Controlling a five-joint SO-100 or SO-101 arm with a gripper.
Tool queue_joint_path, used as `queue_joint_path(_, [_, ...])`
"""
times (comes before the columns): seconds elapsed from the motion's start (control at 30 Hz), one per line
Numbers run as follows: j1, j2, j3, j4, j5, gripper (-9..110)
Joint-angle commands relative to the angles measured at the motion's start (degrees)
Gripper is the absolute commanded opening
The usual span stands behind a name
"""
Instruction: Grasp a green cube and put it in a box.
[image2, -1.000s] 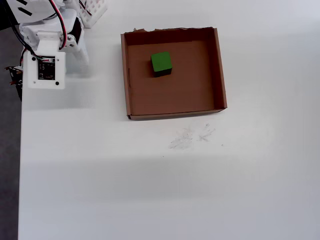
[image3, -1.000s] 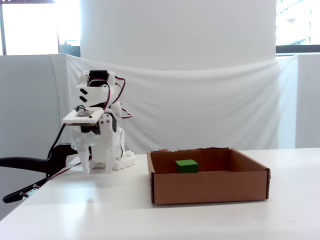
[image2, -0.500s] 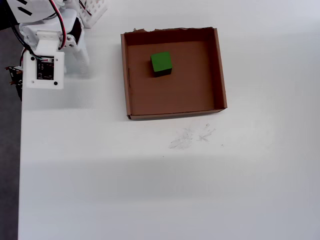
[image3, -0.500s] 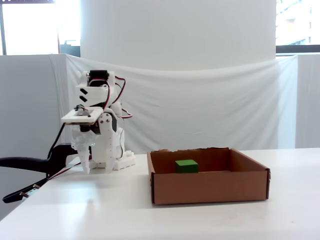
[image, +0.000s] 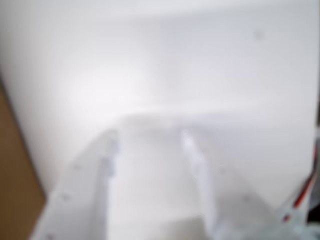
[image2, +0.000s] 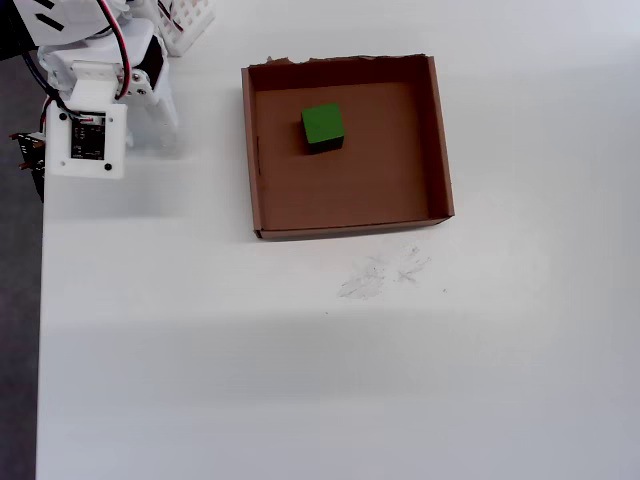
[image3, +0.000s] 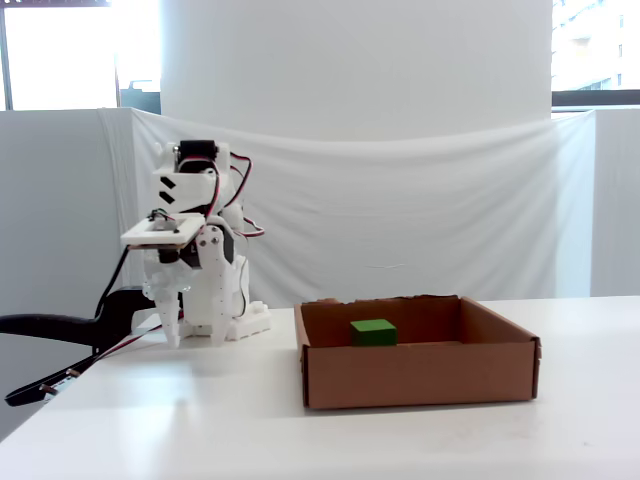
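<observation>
Overhead view, green cube (image2: 322, 125) in box (image2: 437, 140), claw (image3: 170, 335) well apart

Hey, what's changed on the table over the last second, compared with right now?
Very little. In the overhead view the arm's white board has crept slightly toward the left edge; in the fixed view the claw hangs beside the base, holding nothing. The green cube sits in the same spot inside the box, and the box has not shifted.
</observation>
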Motion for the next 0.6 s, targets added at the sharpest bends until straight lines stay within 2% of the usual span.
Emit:
queue_joint_path(0.0, [-0.44, -0.7, -0.26, 0.26, 0.18, 15])
queue_joint_path(0.57, [-0.35, -0.7, -0.26, 0.35, 0.53, 17])
